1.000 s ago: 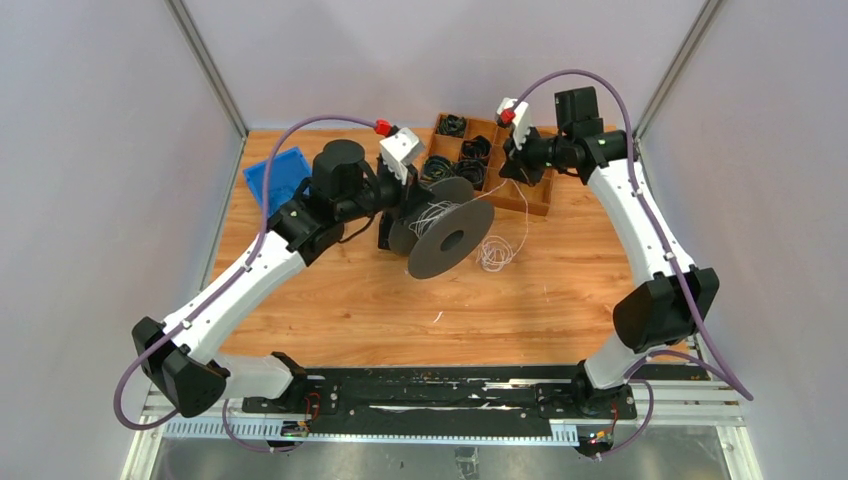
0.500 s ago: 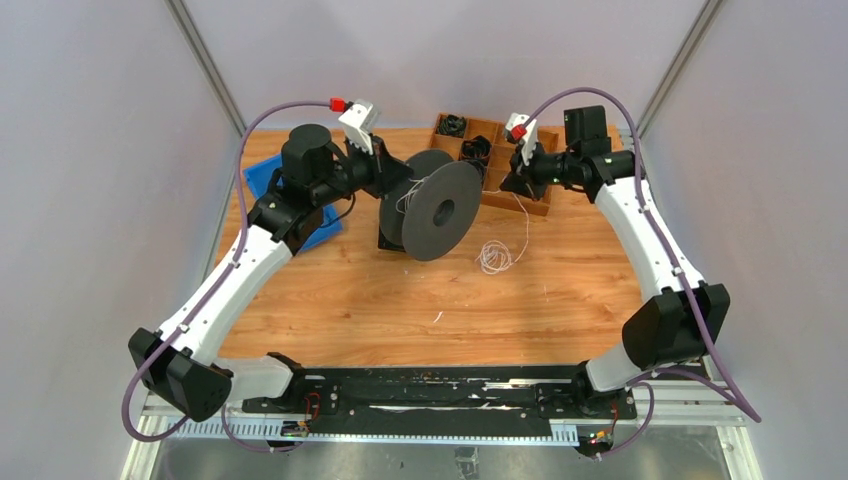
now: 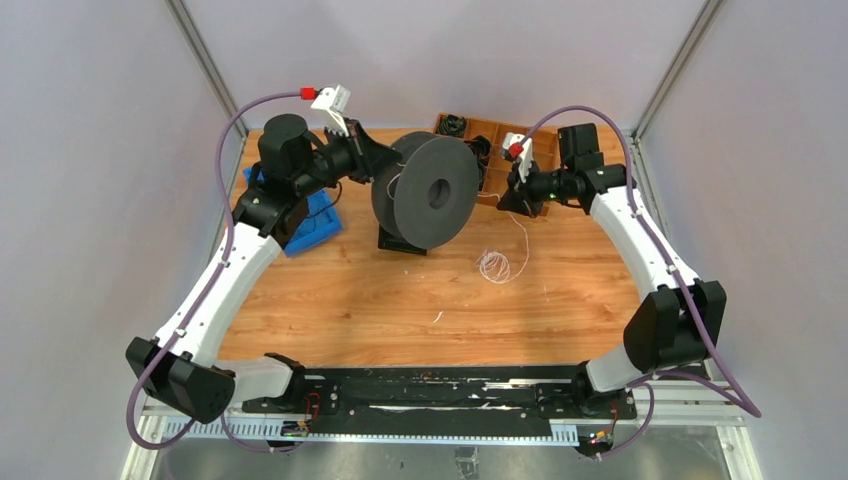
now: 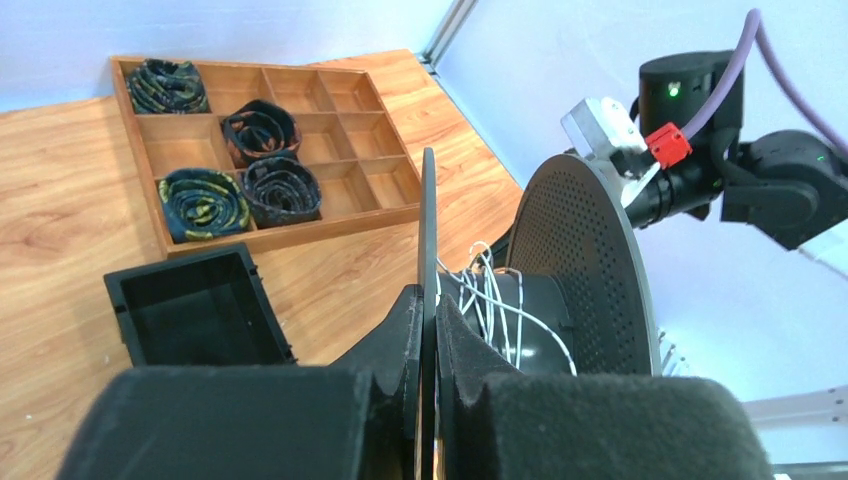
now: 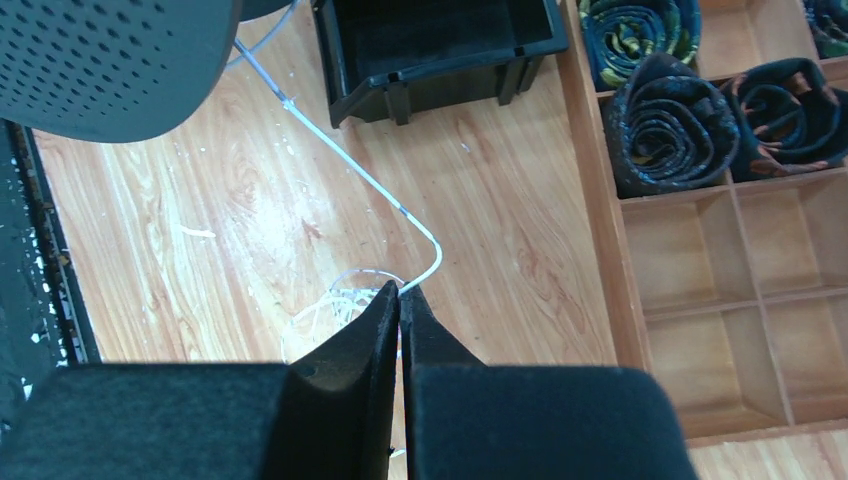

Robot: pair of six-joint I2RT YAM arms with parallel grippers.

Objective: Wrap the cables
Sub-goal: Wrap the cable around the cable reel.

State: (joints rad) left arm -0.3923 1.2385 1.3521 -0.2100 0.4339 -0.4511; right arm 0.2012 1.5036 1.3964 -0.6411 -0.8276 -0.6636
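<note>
The cables are a thin white wire. A loose tangle lies on the table, and it also shows in the right wrist view. One strand runs up from it to a dark grey spool. A few turns of wire sit on the spool's hub. My left gripper is shut on the spool's near flange and holds the spool up, on edge; it also shows in the top view. My right gripper is shut on the strand just above the tangle; in the top view it is right of the spool.
A wooden compartment tray with black and green coiled bundles stands at the back right. A black open bin sits under the spool. A blue bin lies at the left, under my left arm.
My left arm has swung the spool up, back and to the left, turning it more upright. My right gripper has moved a little toward the front and lower, still on the strand. The tangle stays put.
</note>
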